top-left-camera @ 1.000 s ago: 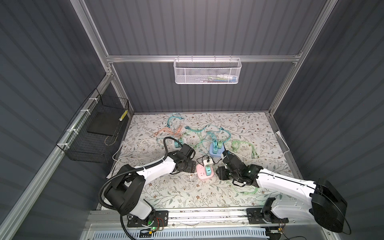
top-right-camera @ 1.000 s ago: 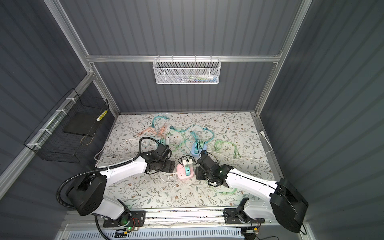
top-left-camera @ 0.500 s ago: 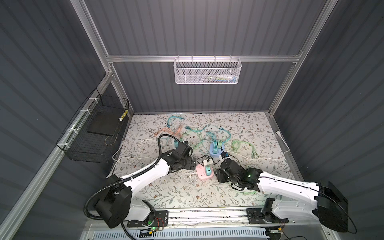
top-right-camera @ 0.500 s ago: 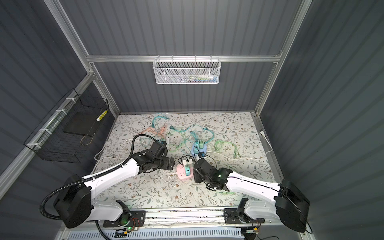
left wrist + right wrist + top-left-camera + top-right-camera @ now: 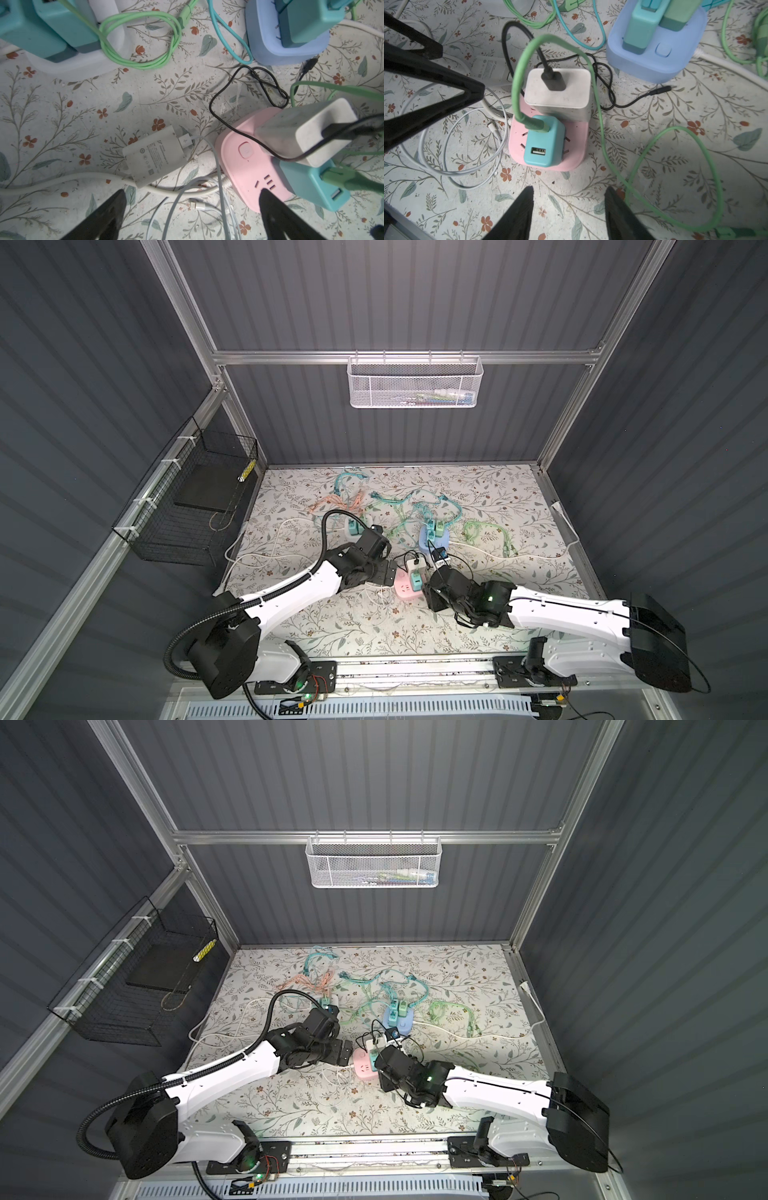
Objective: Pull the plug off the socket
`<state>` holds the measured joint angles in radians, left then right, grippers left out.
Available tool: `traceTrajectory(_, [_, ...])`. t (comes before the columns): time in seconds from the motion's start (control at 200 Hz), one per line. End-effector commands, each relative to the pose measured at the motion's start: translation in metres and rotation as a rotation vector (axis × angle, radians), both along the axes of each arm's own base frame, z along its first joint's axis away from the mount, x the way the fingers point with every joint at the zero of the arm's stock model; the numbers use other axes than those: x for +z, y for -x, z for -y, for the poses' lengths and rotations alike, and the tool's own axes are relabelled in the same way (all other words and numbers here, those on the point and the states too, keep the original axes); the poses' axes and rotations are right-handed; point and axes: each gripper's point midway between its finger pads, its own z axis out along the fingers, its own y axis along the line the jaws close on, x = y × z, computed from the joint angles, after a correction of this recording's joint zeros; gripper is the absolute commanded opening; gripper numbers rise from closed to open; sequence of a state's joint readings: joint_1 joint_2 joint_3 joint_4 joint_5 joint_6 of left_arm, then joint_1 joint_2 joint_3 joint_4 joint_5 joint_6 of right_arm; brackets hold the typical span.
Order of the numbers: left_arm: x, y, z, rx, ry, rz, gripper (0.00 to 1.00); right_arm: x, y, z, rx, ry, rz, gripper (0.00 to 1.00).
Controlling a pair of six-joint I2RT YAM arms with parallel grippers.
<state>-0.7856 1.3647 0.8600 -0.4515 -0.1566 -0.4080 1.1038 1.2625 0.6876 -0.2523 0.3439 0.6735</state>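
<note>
1. Right wrist view: pink socket [image 5: 577,145] on the floral mat [image 5: 675,166], with a teal plug [image 5: 543,141] and a white charger [image 5: 558,93] both seated in it
2. Right gripper [image 5: 568,189]: jaws parted and empty, just short of the teal plug
3. Left gripper [image 5: 192,190]: jaws spread wide, holding nothing; one fingertip [image 5: 270,203] lies at the socket's corner
4. Step in hand, as I read it: approach, no grasp yet
5. Next move likely calls for the right jaws to close on the teal plug's sides and lift straight up while the left pins the socket down
</note>
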Motion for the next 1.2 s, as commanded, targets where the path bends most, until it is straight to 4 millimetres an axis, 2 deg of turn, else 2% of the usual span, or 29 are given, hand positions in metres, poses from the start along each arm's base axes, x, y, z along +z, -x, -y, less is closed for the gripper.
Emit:
traceTrajectory(0.0, [-0.011, 0.005, 0.001, -0.033, -0.048, -0.009, 1.00, 0.004, -0.005, -0.010, -0.009, 0.012, 0.021, 0.58])
traceTrajectory(0.255, [-0.024, 0.007, 0.007, -0.056, -0.076, -0.022, 1.00, -0.006, -0.007, -0.028, 0.016, 0.078, 0.000, 0.57])
traceTrajectory(0.735, [-0.039, 0.008, 0.011, -0.029, -0.049, -0.051, 1.00, -0.028, -0.009, -0.025, -0.008, 0.175, -0.038, 0.51])
traceTrajectory(1.016, [-0.041, 0.010, 0.012, -0.029, -0.041, -0.065, 1.00, -0.033, -0.011, -0.036, 0.019, 0.189, -0.052, 0.50])
traceTrajectory(1.196, [-0.046, 0.012, 0.013, -0.030, -0.038, -0.080, 1.00, -0.038, -0.012, -0.033, 0.007, 0.208, -0.067, 0.45])
